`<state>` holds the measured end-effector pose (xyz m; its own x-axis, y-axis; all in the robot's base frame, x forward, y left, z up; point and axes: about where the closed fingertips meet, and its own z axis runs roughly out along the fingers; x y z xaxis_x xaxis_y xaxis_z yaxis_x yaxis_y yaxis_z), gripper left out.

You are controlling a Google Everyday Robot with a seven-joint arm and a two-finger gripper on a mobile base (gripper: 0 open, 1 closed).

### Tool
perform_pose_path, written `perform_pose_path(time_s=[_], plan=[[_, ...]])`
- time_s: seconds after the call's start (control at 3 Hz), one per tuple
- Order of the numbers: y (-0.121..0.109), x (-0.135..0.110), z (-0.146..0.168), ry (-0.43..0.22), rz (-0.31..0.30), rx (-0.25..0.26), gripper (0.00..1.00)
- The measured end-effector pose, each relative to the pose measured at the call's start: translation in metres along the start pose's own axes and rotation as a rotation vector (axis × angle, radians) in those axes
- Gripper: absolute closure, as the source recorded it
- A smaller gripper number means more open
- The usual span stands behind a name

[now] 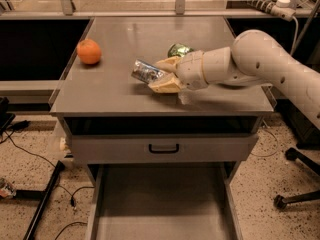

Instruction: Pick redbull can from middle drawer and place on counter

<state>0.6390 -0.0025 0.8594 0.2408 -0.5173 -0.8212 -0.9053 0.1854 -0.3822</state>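
The redbull can [146, 72], slim and silver-blue, lies tilted between the cream fingers of my gripper [161, 76], just above the counter [120, 91] near its middle. The gripper is opening at the can's right end, and my white arm [260, 64] reaches in from the right. The middle drawer [162, 204] stands pulled out below the cabinet front, its grey floor bare.
An orange [89, 51] sits at the counter's left. A green patterned can [179, 49] shows just behind my gripper. A closed drawer front with a black handle [164, 148] is under the counter. Cables lie on the floor at left, a chair base at right.
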Motion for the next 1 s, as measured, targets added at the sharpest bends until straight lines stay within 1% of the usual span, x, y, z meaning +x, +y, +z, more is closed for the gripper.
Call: perform_pose_path(time_s=[0.67,1.0], plan=[[-0.0001,-0.0013,0.0007,0.001,-0.002,-0.001,0.11],[-0.0001,-0.0013,0.0007,0.001,-0.002,-0.001,0.0]])
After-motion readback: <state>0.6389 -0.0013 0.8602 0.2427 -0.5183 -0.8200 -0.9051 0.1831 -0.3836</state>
